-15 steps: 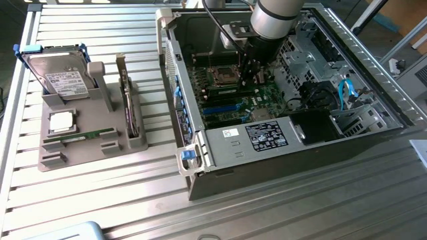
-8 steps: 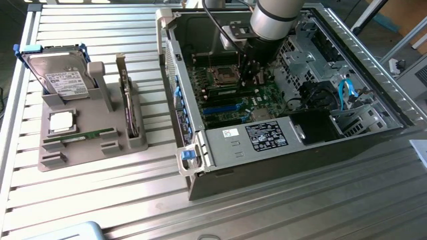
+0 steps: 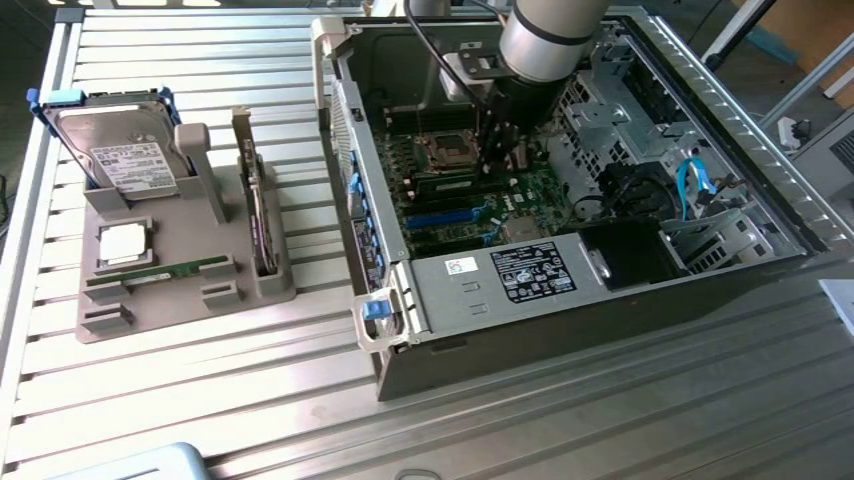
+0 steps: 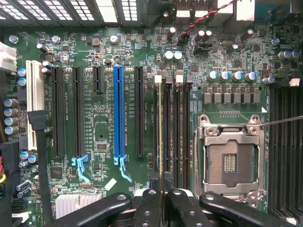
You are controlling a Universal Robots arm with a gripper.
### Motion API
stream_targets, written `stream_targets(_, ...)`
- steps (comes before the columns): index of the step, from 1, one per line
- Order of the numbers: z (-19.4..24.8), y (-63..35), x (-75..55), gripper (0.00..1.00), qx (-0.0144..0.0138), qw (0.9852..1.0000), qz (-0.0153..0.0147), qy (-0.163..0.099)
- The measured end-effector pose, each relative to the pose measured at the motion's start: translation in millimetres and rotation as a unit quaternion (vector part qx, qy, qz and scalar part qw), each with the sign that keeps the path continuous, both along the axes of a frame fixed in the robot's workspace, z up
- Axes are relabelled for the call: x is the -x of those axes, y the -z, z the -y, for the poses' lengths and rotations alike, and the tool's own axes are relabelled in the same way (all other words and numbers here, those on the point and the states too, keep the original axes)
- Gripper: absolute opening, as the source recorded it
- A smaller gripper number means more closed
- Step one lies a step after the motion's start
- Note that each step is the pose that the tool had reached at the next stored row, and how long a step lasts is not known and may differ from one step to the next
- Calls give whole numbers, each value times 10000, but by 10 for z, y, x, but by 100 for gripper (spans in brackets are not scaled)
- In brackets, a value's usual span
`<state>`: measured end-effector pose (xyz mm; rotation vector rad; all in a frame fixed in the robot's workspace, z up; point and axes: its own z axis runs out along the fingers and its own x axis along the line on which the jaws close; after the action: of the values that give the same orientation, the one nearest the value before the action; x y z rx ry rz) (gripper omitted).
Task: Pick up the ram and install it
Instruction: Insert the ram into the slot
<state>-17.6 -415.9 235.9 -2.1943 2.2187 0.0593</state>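
Observation:
In the wrist view the ram (image 4: 161, 127) shows edge-on as a thin pale strip. It stands upright along one of the black memory slots (image 4: 176, 132) on the motherboard, beside the open processor socket (image 4: 230, 156). My gripper (image 4: 161, 183) is shut on the strip's near end, with a black finger (image 4: 147, 203) close on each side. In the exterior view the gripper (image 3: 498, 160) reaches straight down into the open computer case (image 3: 400, 290), over the middle of the board.
A grey tray (image 3: 187, 300) on the slatted table holds a hard drive (image 3: 120, 155), a tall green card (image 3: 254, 210), a square silver chip (image 3: 123, 243) and another long green stick (image 3: 160, 272). Case walls, a blue slot (image 4: 118, 111) and cables surround the gripper.

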Motion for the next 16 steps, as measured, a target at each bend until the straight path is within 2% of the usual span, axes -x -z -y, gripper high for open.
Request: stream_targets(16,5,28,2,12,-7,10000,1,1)
